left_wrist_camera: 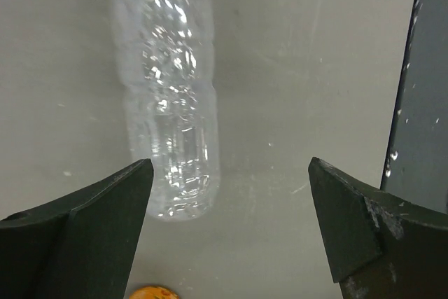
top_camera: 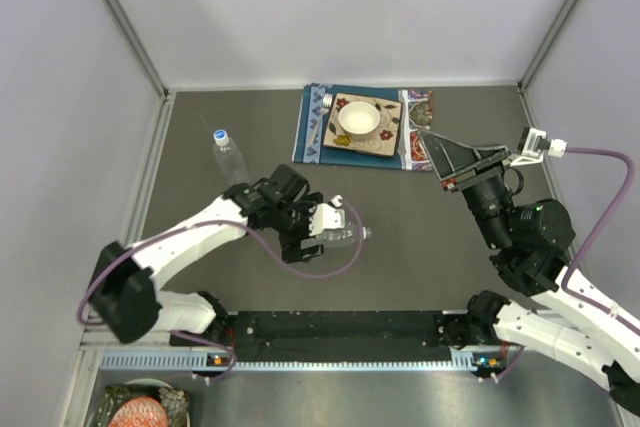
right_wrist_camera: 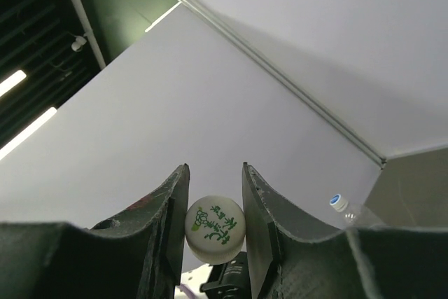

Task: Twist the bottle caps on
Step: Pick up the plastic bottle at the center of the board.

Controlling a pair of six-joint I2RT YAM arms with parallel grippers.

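Jaws of our L gripper (left_wrist_camera: 231, 173) gape by lying clear bottle (left_wrist_camera: 171, 103); our R gripper (right_wrist_camera: 214, 173) clamps white ball (right_wrist_camera: 215, 229) w/ green print.

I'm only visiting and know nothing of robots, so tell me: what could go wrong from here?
The clear bottle lies on its side, off-centre within the open left gripper, so it could roll away when the gripper closes. The right gripper pinches a white ball only by its sides, so the ball might slip out.
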